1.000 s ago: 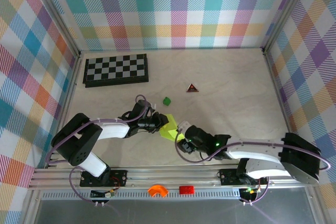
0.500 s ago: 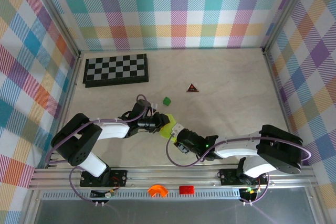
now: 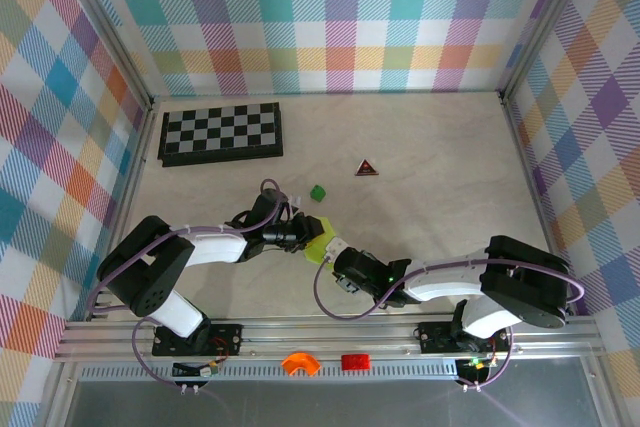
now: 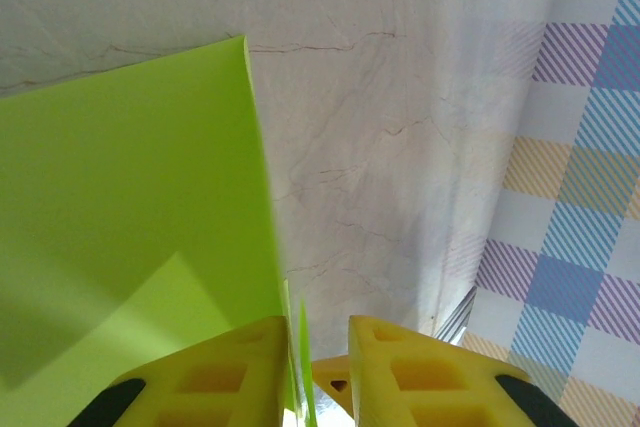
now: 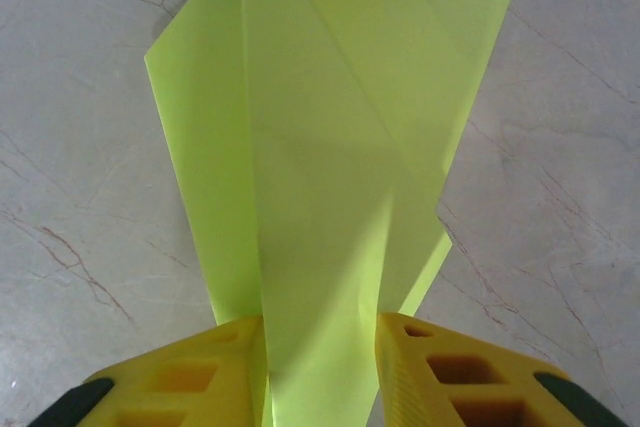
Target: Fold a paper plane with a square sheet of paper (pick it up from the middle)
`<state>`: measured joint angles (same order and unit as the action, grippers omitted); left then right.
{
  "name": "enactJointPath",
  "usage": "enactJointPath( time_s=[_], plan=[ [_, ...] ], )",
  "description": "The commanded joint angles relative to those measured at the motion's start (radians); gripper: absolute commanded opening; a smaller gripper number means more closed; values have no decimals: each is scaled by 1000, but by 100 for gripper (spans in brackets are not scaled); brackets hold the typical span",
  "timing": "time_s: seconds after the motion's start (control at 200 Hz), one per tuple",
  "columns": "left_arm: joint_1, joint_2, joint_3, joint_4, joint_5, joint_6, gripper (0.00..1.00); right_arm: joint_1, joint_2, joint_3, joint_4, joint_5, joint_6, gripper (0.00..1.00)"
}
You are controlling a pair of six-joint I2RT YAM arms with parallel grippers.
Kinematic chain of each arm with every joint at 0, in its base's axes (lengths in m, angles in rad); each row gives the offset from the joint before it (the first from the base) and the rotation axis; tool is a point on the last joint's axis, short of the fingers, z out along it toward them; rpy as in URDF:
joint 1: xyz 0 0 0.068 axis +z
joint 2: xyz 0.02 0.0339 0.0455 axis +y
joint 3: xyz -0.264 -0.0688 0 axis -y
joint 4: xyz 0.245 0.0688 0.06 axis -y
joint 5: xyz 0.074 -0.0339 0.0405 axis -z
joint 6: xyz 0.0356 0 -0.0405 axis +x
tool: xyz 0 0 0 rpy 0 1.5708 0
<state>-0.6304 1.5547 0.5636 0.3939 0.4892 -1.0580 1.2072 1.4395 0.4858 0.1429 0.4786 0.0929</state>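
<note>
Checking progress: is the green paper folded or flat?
Folded: the paper plane shows overlapping layers and diagonal creases in the right wrist view.

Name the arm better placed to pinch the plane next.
Right, probably: the right gripper straddles the plane along its length, jaws apart, while the left gripper has only its edge between the jaws.

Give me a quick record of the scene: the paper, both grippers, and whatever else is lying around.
Paper plane: lime, partly folded, between the two grippers
Left gripper: paper edge runs between its jaws, grip unclear
Right gripper: jaws either side of the paper, grip unclear
Chessboard: far left, flat
Green block: just beyond the paper
Triangular piece: red and black, right of the block
</note>
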Motion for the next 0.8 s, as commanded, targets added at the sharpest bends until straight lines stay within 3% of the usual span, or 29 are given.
enactJointPath(
  time_s=[0.0,0.31,0.795],
  plan=[
    [-3,-24,28,-10,17,19,22,9,-34,-17,53,-4,22,30],
    [-3,-24,32,-27,9,26,21,9,-25,-21,60,-11,33,26],
    [-3,-27,35,-36,9,29,20,9,1,-16,45,22,55,29]
  ],
)
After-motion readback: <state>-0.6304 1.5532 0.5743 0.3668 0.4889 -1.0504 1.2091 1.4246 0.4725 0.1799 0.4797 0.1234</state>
